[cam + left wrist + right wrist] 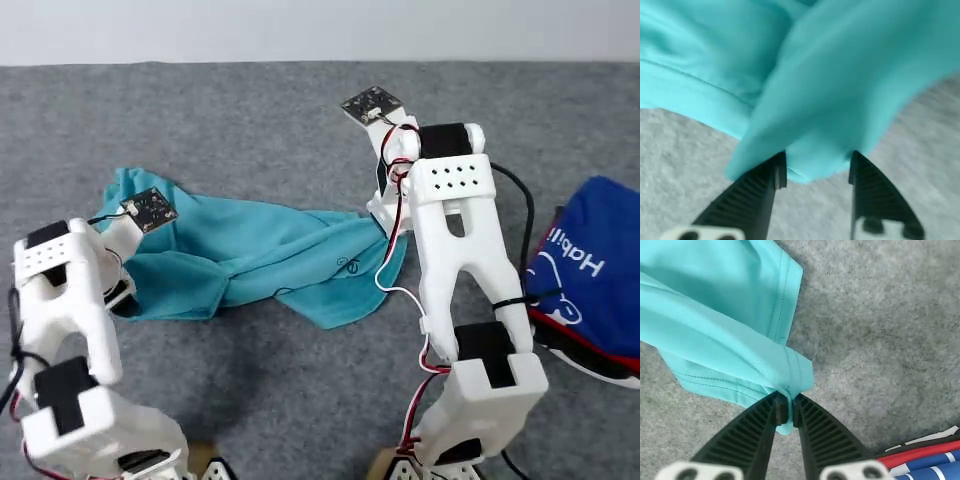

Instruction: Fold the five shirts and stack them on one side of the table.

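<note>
The shirt point(250, 255) is teal, thin, smooth knit with stitched hems and a small dark mark near its right end; it lies mid-table, drawn into a long, creased band that runs left to right between the two arms, wide and rumpled at the left, narrowing to a folded point at the right. The left gripper point(815, 172) sits at the shirt's left end, its black ribbed jaws spread apart with a soft fold of the cloth point(840, 75) lying between the tips. The right gripper point(788, 407) is at the right end, jaws pressed together and pinching a gathered corner of hem, the double stitching plain along the edge of the cloth point(705, 305) there. A blue shirt point(590, 270) with white print and red and white trim lies bunched at the table's right edge, apart from the teal one. The table point(250, 120) is covered in rough grey felt-like fabric
</note>
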You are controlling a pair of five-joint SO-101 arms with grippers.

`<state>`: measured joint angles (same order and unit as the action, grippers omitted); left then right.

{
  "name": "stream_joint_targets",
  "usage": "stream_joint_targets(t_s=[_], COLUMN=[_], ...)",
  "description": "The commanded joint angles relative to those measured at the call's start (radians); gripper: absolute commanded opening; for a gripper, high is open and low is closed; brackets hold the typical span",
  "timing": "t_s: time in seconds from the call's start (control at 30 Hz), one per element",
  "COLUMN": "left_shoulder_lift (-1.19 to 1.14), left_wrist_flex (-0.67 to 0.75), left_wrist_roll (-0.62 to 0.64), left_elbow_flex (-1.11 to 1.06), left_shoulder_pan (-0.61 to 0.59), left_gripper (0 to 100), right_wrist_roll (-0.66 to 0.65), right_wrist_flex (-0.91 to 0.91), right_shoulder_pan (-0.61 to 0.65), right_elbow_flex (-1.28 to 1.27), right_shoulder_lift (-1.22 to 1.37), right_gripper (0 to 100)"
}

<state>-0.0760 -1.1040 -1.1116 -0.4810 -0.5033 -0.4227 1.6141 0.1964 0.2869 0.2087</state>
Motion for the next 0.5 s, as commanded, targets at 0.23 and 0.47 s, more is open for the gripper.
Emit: stream_joint_targets(t_s=[0.23,0.47], left_shoulder_lift=[-0.072,0.091], left_wrist_flex=[-0.006,-0.143], left_wrist_roll=[0.011,0.011], left_elbow_flex=[0.001,-0.007], left_shoulder_pan=[-0.002,0.002], left_gripper=[22,22], right_wrist_roll=[-0.008,-0.008], right_wrist_flex=[0.005,0.005], right_shoulder_pan=[-0.016,-0.016], right_elbow_flex=[0.048,0.048], right_shoulder_lift=[-0.002,-0.002], right_gripper=[0.9,0.9])
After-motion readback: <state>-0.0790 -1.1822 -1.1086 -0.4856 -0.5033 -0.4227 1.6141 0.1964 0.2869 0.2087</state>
